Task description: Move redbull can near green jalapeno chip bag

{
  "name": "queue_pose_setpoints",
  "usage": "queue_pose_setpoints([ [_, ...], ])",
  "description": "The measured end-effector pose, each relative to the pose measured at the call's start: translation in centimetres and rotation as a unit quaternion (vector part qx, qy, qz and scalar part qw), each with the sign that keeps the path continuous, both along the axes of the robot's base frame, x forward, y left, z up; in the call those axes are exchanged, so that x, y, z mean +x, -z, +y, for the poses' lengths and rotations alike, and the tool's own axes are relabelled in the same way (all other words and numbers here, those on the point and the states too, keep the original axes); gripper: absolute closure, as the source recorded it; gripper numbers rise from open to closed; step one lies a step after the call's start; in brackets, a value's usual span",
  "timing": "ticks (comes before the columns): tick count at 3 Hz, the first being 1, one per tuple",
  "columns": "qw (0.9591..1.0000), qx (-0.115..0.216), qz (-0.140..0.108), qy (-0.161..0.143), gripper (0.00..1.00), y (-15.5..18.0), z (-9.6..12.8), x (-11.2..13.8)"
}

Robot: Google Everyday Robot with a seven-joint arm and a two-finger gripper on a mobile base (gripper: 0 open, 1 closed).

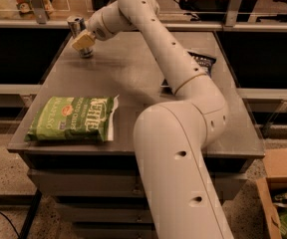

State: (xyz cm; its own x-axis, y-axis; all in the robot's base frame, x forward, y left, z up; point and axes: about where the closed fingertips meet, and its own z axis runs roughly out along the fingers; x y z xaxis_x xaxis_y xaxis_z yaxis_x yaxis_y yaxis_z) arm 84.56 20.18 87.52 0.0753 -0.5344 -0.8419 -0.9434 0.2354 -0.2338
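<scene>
Robot arm: a thick cream-white arm is seen rising from the lower middle of the view. It is bent at an elbow over the right half of the worktop and stretched back to the far left corner.

Worktop: a grey metal surface is shown on a cabinet of drawers. The two chip bags and the redbull can are carried on it.

Green jalapeno chip bag: a bright green bag with white lettering is laid flat at the near left corner. Its long side is set along the front edge, and its white end is turned toward the arm.

Cardboard box: an open brown box is seen on the floor at the lower right, off the worktop.

Dark blue chip bag: this bag is laid flat on the right side of the worktop. It is largely hidden behind the arm.

Tool: the tool is held low over the far left corner, directly at the redbull can, with a tan part lying across the can's body. Whether it is spread or pinching the can cannot be told.

Redbull can: the can is shown standing at the far left corner of the worktop, its silver top visible above the tool. It is well apart from the green jalapeno chip bag, with bare worktop between them.
</scene>
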Motion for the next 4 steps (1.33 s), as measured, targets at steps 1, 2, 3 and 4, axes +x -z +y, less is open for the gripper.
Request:
queue_pose_setpoints([
  [1, 1.0000, -0.002, -0.002, 0.002, 0.35, -0.14, 0.00, 0.14],
  [2, 1.0000, -0.005, -0.002, 0.007, 0.36, -0.52, -0.35, 0.04],
  [3, 0.9999, -0.006, -0.003, 0.009, 0.47, -0.85, -0.39, -0.12],
  [4, 0.9999, -0.004, -0.005, 0.012, 0.60, -0.78, -0.17, -0.02],
])
